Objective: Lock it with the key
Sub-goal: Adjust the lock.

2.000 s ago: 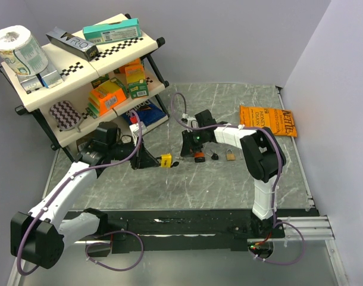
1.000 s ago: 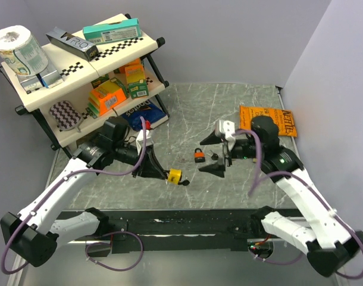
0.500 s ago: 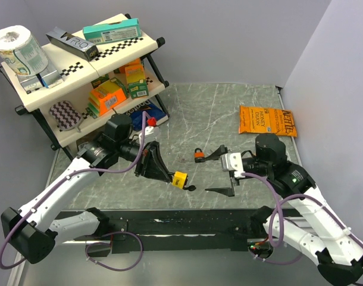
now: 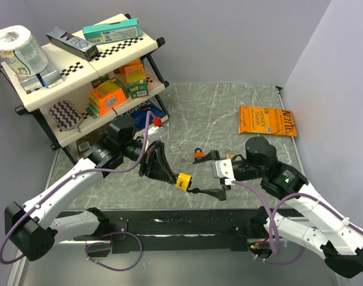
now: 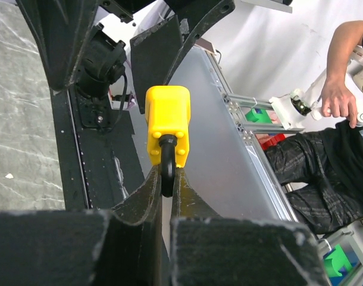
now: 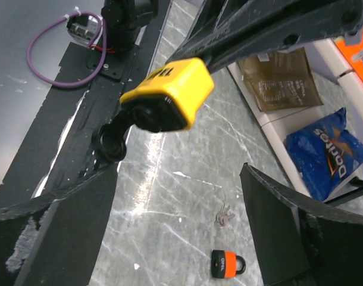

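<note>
Right wrist: right gripper (image 6: 178, 173) spread, key (image 6: 110, 140) just beyond its jaws; left gripper (image 5: 165, 179) clamps yellow padlock (image 6: 166, 95); centre key, then pinch.

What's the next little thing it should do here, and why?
Probably ease the open right tool forward around the key and shut on its black head: the left tool holds the yellow padlock by its shackle, with the key sticking out underneath.

Left gripper (image 4: 171, 176) angled inward, jaws pinched tight, right gripper (image 4: 200, 176) facing it, jaws wide apart
</note>
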You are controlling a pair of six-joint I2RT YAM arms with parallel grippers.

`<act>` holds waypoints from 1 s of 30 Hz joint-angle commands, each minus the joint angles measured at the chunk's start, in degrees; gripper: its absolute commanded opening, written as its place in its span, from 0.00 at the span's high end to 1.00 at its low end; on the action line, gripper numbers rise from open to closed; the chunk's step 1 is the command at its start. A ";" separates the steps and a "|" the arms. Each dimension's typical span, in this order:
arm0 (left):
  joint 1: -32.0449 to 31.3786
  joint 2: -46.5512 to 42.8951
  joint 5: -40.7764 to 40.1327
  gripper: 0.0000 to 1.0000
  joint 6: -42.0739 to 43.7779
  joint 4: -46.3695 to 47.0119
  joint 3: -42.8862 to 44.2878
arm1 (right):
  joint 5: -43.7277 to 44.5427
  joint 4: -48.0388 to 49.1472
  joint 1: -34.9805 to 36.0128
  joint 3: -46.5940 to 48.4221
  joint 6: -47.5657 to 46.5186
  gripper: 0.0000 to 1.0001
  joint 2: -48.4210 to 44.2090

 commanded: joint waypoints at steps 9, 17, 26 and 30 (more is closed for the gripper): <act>-1.08 0.21 2.42 0.99 3.77 -0.61 1.26 | 0.37 3.04 2.62 2.69 -0.26 0.20 1.12; -0.91 -0.05 2.60 0.99 3.43 -1.06 1.60 | 0.20 -5.91 2.88 2.87 -5.53 0.09 0.59; -1.17 0.30 1.46 0.99 -0.62 3.70 0.29 | -1.47 -3.38 2.97 4.45 -0.96 0.06 1.03; -1.61 -0.32 1.02 0.99 -2.38 5.80 -1.29 | -1.47 -2.50 3.32 5.42 0.18 0.07 1.74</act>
